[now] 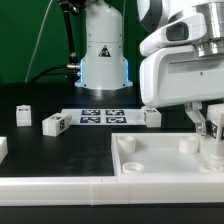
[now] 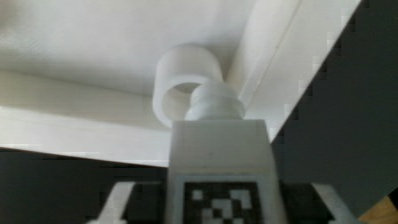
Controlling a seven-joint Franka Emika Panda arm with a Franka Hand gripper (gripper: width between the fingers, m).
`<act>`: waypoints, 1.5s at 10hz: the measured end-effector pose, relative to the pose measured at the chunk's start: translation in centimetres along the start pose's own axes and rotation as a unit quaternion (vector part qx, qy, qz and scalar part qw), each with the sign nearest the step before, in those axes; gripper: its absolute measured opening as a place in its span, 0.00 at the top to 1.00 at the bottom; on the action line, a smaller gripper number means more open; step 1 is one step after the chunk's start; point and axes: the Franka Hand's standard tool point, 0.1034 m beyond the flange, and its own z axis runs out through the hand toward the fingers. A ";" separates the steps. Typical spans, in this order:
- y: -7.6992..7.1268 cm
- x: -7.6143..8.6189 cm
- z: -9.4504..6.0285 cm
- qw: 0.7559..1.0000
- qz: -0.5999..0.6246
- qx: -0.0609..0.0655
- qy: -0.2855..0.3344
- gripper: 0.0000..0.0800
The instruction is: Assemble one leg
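Jaws are gripping the leg (image 2: 217,150) by its flat sides | probably light, stiff, slick plastic | tip is pointing at the socket (image 2: 191,78)

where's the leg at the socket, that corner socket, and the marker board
leg (image 2: 217,150): wrist view, white face above its tag
corner socket (image 2: 180,60): wrist view, its rounded rim
marker board (image 1: 101,117): exterior view, around its middle tag

You see your tool (image 1: 210,133) pointing down at a tilt under the wrist, and its fingers (image 2: 118,205) are closed on the leg (image 2: 222,165) between them.
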 end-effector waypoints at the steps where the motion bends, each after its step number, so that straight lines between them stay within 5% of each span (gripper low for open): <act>1: 0.0 0.0 0.0 1.000 0.000 0.000 0.001 0.64; 15: 1.2 0.3 -0.2 0.999 -0.007 -0.009 0.036 0.64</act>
